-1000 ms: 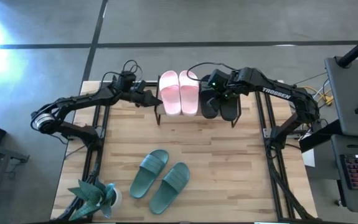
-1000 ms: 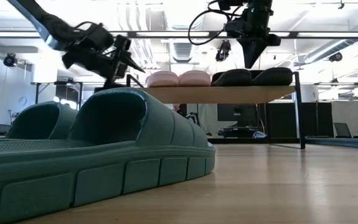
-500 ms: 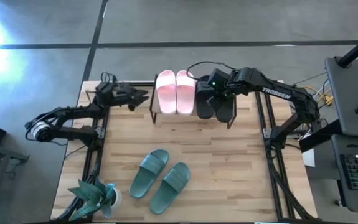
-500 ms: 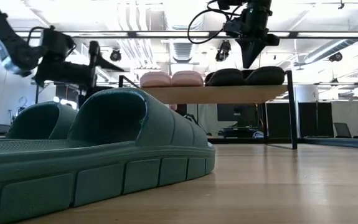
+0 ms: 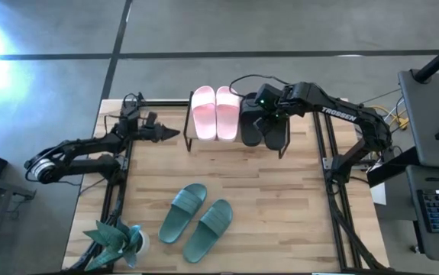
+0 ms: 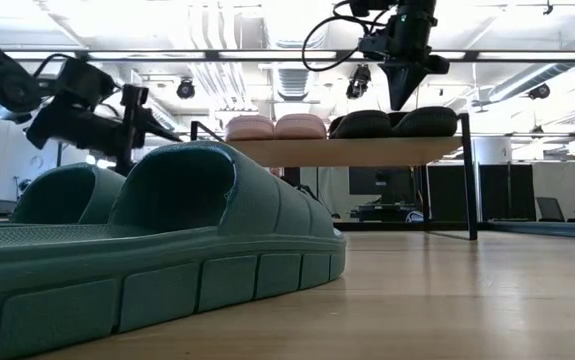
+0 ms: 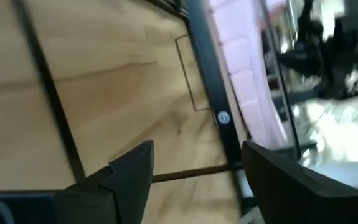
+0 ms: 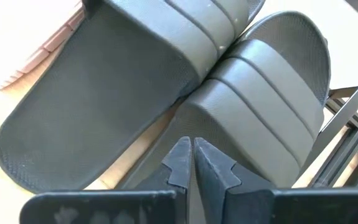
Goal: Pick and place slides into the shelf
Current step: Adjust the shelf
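Item 1, shelf point(image 5: 238, 142): it stood at the far middle of the table point(image 5: 295, 206) and carried four slides. The pink pair point(image 5: 215, 113) lay side by side on its left half; the black pair point(image 5: 265, 126) sat on its right half, the two soles overlapping and skewed, not square.

Item 2, right gripper point(image 5: 269, 113): my right arm held it over the black pair, fingers pressed together with nothing between them, tips just above or on the strap of the nearer black slide point(image 8: 253, 118). I could not tell whether they touched.

Item 3, left gripper point(image 5: 162, 133): it hung to the left of the shelf, apart from it, jaws part open and empty. Its wrist view looked past the shelf's black leg point(image 7: 219, 118) to the side of a pink slide point(image 7: 253, 87).

Item 4, green pair point(image 5: 196, 220): both lay on the table at the near middle, toes angled toward the far right, well apart from the shelf and from either gripper.

Handling note: I judged the step in hand to be squaring the black pair. A closed tip should nudge low on the sole's edge, slowly, so the slide turns without riding off the plank. The shelf looked about full, so the green pair would need the space tightened first.
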`<state>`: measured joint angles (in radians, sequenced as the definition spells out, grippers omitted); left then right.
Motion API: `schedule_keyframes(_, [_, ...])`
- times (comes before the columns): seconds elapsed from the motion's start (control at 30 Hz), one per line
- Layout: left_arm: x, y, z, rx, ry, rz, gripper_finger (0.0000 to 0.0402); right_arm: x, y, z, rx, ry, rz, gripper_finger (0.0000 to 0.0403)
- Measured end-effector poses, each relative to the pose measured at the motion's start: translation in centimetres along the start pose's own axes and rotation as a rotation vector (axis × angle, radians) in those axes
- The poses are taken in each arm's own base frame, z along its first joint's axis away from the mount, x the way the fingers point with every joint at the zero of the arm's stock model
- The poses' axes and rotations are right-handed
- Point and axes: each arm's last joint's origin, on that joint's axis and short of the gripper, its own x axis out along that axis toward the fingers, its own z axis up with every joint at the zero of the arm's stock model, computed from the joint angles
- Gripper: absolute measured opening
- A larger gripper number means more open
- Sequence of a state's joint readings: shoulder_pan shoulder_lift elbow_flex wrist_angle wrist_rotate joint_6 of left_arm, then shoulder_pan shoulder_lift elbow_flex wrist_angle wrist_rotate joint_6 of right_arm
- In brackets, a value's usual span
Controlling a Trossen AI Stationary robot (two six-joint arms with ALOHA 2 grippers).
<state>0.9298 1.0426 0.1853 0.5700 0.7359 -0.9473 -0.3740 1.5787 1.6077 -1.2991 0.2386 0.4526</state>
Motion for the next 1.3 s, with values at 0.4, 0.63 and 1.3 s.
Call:
schedule_keyframes(0.4, [-0.3, -2.4, 1.2, 0.515, 0.004, -0.05, 0.0183, 0.0, 0.0, 0.0, -0.009, 0.005, 0.0, 0.0013])
schedule_keyframes(0.63, [0.3, -2.6, 1.8, 0.756, 0.139, 0.04, 0.0033, 0.0, 0.0, -0.1, -0.01, 0.009, 0.007, 0.0013])
schedule_keyframes(1.3, [5.6, -2.4, 1.6, 0.895, 0.301, -0.075, 0.0, -0.5, -1.3, -2.4, -0.109, 0.237, -0.107, 0.0013])
